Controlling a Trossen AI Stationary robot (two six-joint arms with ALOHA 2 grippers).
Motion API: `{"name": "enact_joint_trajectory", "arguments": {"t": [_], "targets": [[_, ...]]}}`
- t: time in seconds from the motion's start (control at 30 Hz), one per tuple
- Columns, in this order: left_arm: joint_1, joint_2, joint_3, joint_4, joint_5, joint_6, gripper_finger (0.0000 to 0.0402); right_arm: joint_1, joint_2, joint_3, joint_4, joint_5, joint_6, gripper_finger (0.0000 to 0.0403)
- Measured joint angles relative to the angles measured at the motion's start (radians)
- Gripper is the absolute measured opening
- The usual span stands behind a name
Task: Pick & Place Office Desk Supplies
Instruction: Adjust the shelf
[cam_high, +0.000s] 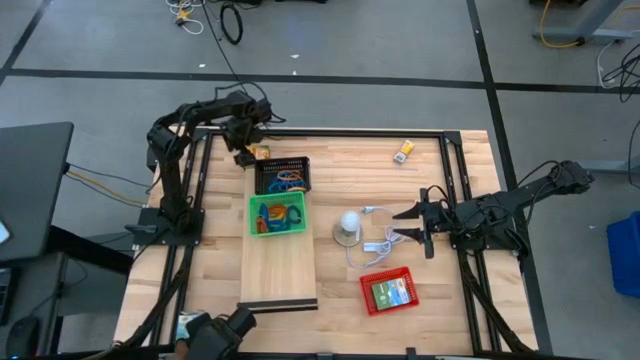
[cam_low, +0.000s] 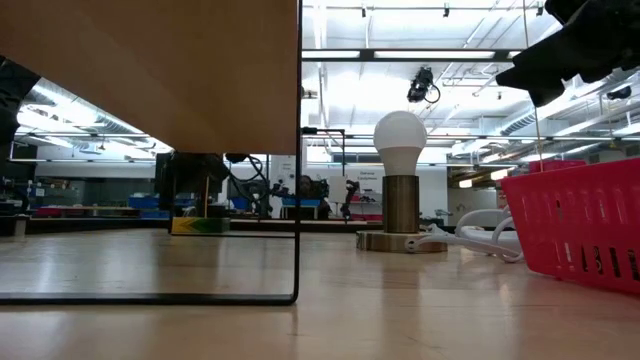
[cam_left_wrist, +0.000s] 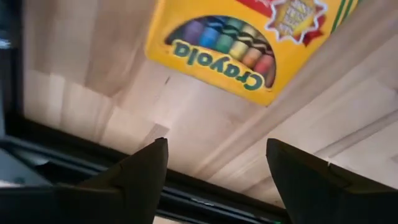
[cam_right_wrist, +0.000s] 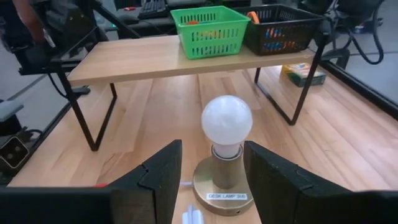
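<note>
A yellow Crayola crayon box lies flat on the table beside the far end of the black mesh tray; it also shows in the high view. My left gripper stands open just above it, pointing steeply down, nothing between its fingers; in the high view it is left of centre. Coloured clips fill the black tray and the green tray. A green card box lies in the red tray. My right gripper waits open at the right, facing the lamp.
The black and green trays stand on a long raised wooden board. A desk lamp with a white bulb and its white cord sit mid-table. A small yellow item lies at the far right. A black frame edges the table.
</note>
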Motion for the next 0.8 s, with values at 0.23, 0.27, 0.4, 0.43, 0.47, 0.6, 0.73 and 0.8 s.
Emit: {"name": "enact_joint_trajectory", "arguments": {"t": [0.23,0.27,0.4,0.43,0.47,0.6,0.73,0.8], "targets": [[0.007,-0.05,0.098,-0.019,-0.01,-0.066,0.0266,0.0,0.0,0.0,0.004,0.006,-0.031,0.0181],[0.007,-0.07,0.124,-0.017,-0.011,-0.069,0.0265,0.0,0.0,0.0,0.004,0.005,-0.036,0.0181],[0.013,-0.179,0.242,0.021,0.054,-0.054,0.026,0.0,0.0,0.0,0.004,0.004,-0.053,0.0181],[0.013,-0.217,0.268,0.044,0.102,-0.043,0.0259,0.0,0.0,0.0,0.004,0.004,-0.06,0.0181],[0.013,-0.263,0.29,0.073,0.169,-0.032,0.0259,0.0,0.0,0.0,0.004,0.004,-0.064,0.0181],[0.013,-0.484,0.295,0.246,0.505,-0.024,0.0259,0.0,0.0,0.0,0.004,0.004,-0.081,0.0181],[-0.001,-0.74,0.199,0.442,0.797,-0.092,0.0258,0.0,0.0,0.0,0.004,0.003,-0.086,0.0181],[-0.039,-0.864,0.126,0.514,0.852,-0.146,0.0258,0.0,0.0,0.0,0.004,0.002,-0.089,0.0181]]}}
